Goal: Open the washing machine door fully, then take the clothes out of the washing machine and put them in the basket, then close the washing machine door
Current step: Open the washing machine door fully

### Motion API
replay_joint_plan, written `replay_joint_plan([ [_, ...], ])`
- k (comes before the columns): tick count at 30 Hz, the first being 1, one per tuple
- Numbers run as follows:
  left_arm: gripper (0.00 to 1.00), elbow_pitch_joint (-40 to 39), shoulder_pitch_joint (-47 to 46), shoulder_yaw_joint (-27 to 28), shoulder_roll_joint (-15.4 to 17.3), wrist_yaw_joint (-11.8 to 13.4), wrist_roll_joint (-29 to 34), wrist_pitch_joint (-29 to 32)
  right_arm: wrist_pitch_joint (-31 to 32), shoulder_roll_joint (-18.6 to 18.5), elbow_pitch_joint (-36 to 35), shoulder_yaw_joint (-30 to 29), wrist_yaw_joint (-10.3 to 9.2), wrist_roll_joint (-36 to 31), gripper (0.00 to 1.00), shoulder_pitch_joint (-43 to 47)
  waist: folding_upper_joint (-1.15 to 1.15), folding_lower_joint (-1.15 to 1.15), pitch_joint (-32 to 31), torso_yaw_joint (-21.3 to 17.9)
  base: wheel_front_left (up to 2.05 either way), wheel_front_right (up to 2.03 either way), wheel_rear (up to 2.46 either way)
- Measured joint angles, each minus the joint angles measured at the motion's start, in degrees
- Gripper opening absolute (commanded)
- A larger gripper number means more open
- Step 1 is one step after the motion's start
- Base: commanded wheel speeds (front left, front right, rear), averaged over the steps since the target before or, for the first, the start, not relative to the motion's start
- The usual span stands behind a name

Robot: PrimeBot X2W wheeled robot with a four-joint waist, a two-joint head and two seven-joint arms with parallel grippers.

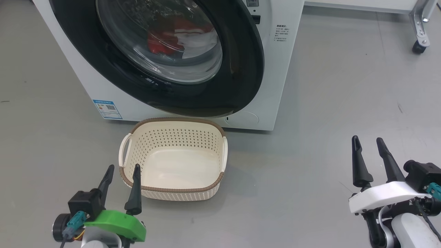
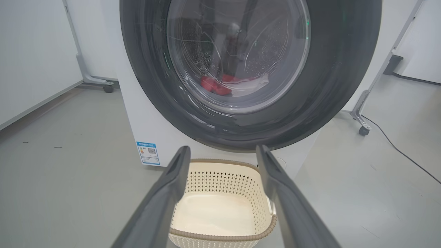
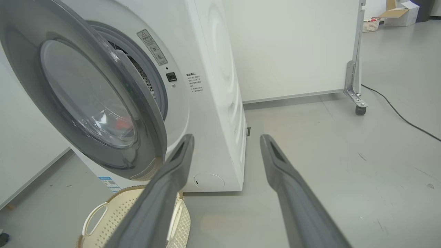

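The white washing machine (image 1: pixel 275 69) stands ahead on the grey floor. Its black-rimmed door (image 1: pixel 241 62) hangs slightly ajar, the gap showing on its right side in the right wrist view, door (image 3: pixel 86 103). Red and white clothes (image 1: pixel 172 39) lie in the drum behind the glass, clothes (image 2: pixel 227 86). The empty cream basket (image 1: pixel 172 191) sits on the floor just before the door, basket (image 2: pixel 220 237), basket (image 3: pixel 100 220). My left gripper (image 1: pixel 123 168) is open, held in the air, short of the basket. My right gripper (image 1: pixel 368 139) is open, well right of the basket, over bare floor.
A wheeled metal frame leg (image 1: pixel 421 31) stands at the far right, frame leg (image 3: pixel 356 86), with a black cable (image 3: pixel 399 113) trailing across the floor. Another caster leg (image 2: pixel 103 84) stands left of the washer. A blue label (image 1: pixel 107 108) marks the washer's lower left front.
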Motion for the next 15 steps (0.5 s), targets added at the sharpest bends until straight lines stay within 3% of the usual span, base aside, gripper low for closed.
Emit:
replay_joint_plan([
  [15,1.0,-0.4,0.0,-0.9,0.0,0.0,0.0,0.0,0.0,-0.6,-1.5,0.0,-0.32,-1.0,1.0,0.0,0.0,0.0,0.8,0.6,0.0,0.0,0.0],
])
